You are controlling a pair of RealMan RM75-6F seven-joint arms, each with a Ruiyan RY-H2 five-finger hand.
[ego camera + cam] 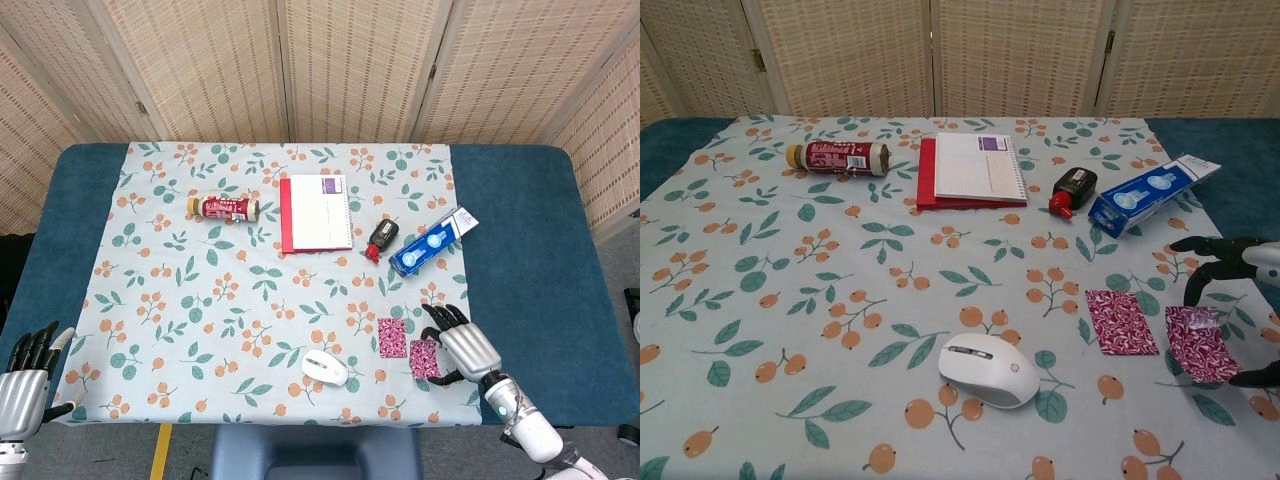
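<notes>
At the counter's (520,240) five-o'clock corner, the right hand (463,350) arches over a magenta patterned packet (1197,343), fingers (1200,287) spread above it and thumb low at its near edge; the packet's far edge looks lifted off the floral cloth (200,300), so I judge it lightly pinched. A twin packet (1121,322) lies flat just beside it at nine o'clock, with a white mouse (989,369) beyond. The left hand (25,370) idles off the cloth at seven o'clock, fingers apart, holding nothing.
</notes>
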